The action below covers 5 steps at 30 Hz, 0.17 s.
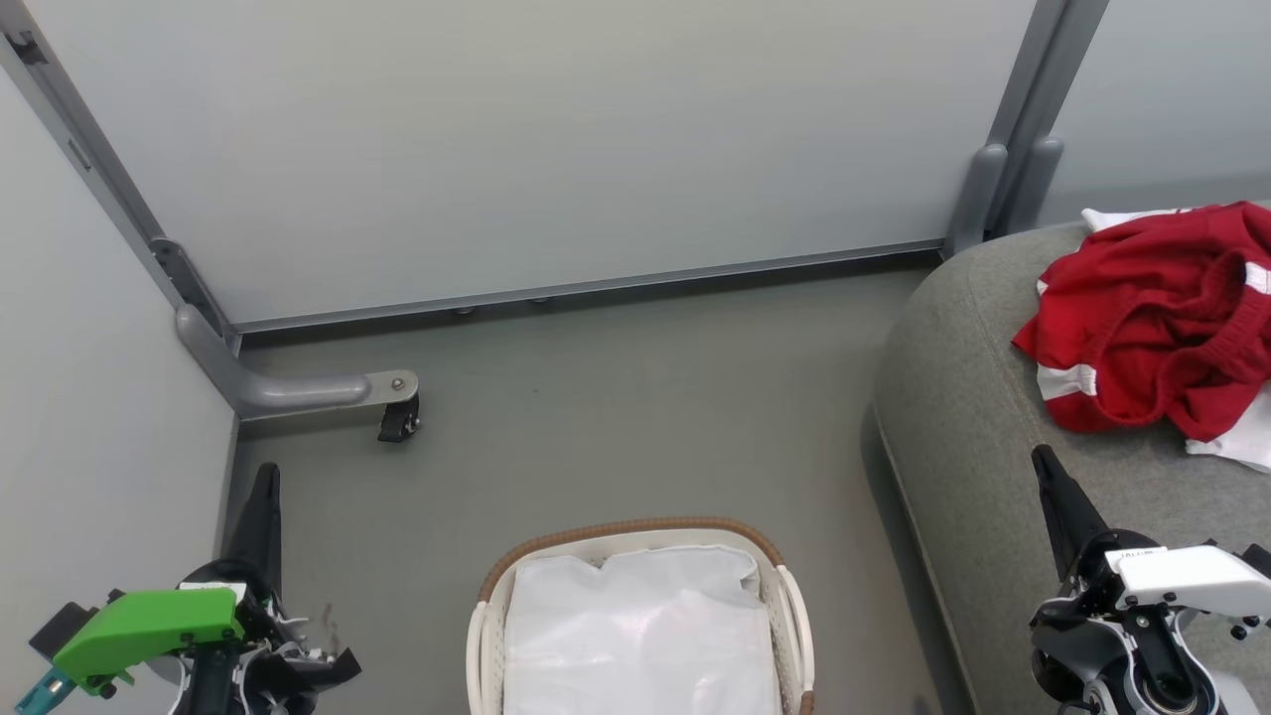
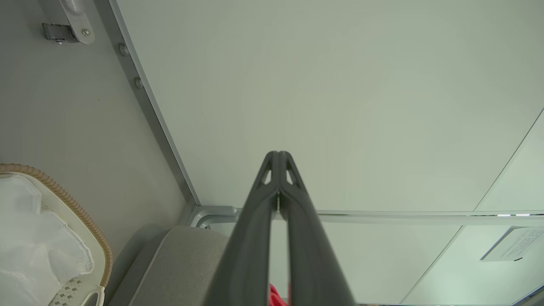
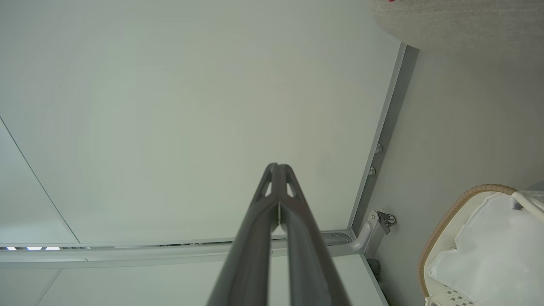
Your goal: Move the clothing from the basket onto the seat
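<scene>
Nearest, both tools sit low and closed on nothing: left tool (image 1: pixel 266 477), right tool (image 1: pixel 1045 465), parked clear of the work. Between them the basket (image 1: pixel 635 536) shows just its white liner (image 1: pixel 640 636), seemingly emptied. Far right, the clothing (image 1: pixel 1157 318) lies heaped on the seat (image 1: pixel 953 417).

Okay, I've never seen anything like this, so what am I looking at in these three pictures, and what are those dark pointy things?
This is a wheeled robot with two arms. One picture looks down from its head; the other two come from cameras on its wrists, looking along each arm's fingers. The dark pointy things are those fingers: the left gripper at lower left, the right gripper at lower right. Both are shut and hold nothing. On the floor sits a white laundry basket with a brown woven rim, containing its white fabric liner. At right, red clothing with white trim lies heaped on a grey sofa seat. Pale partition panels stand behind.
</scene>
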Available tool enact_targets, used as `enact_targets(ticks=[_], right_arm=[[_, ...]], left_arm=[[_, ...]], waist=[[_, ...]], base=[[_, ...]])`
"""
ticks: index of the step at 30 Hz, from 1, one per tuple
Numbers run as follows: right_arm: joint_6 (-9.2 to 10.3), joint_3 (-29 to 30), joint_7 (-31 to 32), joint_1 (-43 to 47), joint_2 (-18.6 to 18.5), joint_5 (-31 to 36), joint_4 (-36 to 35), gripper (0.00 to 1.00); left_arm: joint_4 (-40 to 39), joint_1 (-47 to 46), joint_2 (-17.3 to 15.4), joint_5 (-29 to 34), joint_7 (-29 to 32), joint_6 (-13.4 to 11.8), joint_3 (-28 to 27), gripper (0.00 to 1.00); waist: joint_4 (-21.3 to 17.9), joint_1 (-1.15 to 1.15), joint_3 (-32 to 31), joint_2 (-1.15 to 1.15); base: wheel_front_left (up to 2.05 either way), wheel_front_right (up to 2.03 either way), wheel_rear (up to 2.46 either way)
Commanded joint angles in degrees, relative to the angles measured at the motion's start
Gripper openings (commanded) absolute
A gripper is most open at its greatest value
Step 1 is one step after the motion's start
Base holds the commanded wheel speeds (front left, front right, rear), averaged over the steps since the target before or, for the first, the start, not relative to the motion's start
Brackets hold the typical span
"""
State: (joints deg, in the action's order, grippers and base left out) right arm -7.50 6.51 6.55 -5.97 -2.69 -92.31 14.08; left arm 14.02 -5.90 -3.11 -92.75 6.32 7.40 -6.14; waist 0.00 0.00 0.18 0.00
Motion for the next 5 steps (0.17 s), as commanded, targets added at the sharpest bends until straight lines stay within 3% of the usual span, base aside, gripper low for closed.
enact_targets(ticks=[1, 5], right_arm=[[0.02, 0.13, 0.17, -0.41, -0.36, -0.2, -0.19, 0.0], [0.02, 0.13, 0.17, -0.41, -0.36, -0.2, -0.19, 0.0]], left_arm=[[-0.03, -0.64, -0.06, 0.18, 0.12, 0.16, -0.25, 0.0], [-0.03, -0.65, -0.05, 0.2, 0.14, 0.16, -0.27, 0.0]], waist=[[0.0, 0.0, 0.0, 0.0], [0.0, 0.0, 0.0, 0.0]], base=[[0.0, 0.0, 0.0], [0.0, 0.0, 0.0]])
